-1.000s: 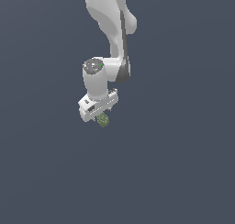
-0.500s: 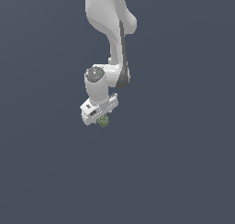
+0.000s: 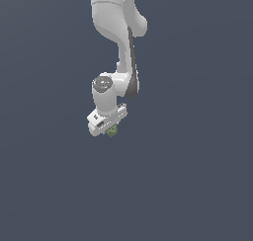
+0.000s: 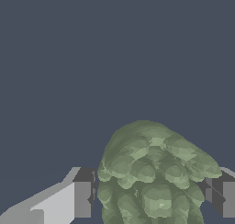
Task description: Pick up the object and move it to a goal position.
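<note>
Item 1, surface [image 3: 197, 176]: a plain, uniform slate-grey field is seen across the whole exterior view and behind everything in the wrist view. No edge, seam or marking is visible on it.

Item 2, arm [image 3: 121, 18]: 1 white Franka arm is shown entering from the upper edge of the exterior view and descending toward the centre. A dark seam is seen along its lower link, and a round grey-capped joint is seen just above the hand.

Item 3, gripper [image 3: 110, 128]: a white body is carried at the arm's lower end, tilted so that it slopes down toward the exterior view's left. In the wrist view, 2 fingers [image 4: 82, 198] with dark pads are seen, 1 on each side of the object. The jaws are open around the object, with one pad on each side, not yet closed on it.

Item 4, object [image 4: 153, 177]: 1 small, bumpy, mottled olive-green lump, roughly round, sits between the open fingers, not yet held. In the exterior view it [image 3: 112, 132] is seen only as a small green patch protruding beneath the gripper body, far smaller than that body. It is resting on the surface.
</note>
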`<state>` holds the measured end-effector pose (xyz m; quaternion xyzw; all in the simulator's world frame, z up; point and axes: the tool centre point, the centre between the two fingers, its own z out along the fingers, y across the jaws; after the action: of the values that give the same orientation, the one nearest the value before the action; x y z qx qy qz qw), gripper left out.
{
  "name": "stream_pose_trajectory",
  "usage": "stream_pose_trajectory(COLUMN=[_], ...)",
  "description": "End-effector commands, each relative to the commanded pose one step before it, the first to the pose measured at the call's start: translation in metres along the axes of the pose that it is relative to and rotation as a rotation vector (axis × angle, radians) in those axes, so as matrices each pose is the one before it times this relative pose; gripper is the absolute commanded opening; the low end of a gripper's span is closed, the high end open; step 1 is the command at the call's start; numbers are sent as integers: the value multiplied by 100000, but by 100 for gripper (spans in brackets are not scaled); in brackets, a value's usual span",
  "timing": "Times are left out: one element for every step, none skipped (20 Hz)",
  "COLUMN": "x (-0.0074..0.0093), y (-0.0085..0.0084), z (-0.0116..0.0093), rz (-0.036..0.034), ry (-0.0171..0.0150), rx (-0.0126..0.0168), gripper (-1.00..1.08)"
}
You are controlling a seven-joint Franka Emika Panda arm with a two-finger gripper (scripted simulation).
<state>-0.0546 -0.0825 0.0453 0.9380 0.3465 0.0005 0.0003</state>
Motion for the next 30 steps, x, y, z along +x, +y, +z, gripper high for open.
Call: stream_pose_trajectory(x=[3, 0, 0, 0, 0, 0, 34, 16, 48, 80, 112, 145, 178, 210, 241, 272, 301, 330, 358, 385, 436, 438, 463, 489, 512, 530, 543, 552, 587, 562], y=[-51, 0, 0, 0, 0, 0, 42, -9, -28, -47, -65, -85, -103, -122, -139, -157, -173, -189, -205, -220, -254, -248, -262, -275, -287, -295, -300, -304, -326, -304], z=[100, 0, 0, 0, 0, 0, -95, -30, -90, -151, -212, -274, -336, -396, -455, -512, -568, -622, -675, -726, -759, -824, -872, -918, -962, -993, -1015, -1031, -1017, -1043], rz=[-60, 0, 0, 0, 0, 0, -1, 0, 0, 0, 0, 0, 0, 0, 0, 0, 0, 0, 0, 0, -49, 0, 0, 0, 0, 0, 0, 0, -52, 0], ry=[-61, 0, 0, 0, 0, 0, 81, 0, 0, 0, 0, 0, 0, 0, 0, 0, 0, 0, 0, 0, -48, 0, 0, 0, 0, 0, 0, 0, -44, 0], rx=[101, 0, 0, 0, 0, 0, -149, 0, 0, 0, 0, 0, 0, 0, 0, 0, 0, 0, 0, 0, -7, 0, 0, 0, 0, 0, 0, 0, 13, 0], gripper=[-100, -100, -100, -100, -100, -100, -100, -100, -100, -100, -100, -100, -100, -100, -100, -100, -100, -100, -100, -100, -100, -100, -100, -100, -100, -100, -100, -100, -100, -100])
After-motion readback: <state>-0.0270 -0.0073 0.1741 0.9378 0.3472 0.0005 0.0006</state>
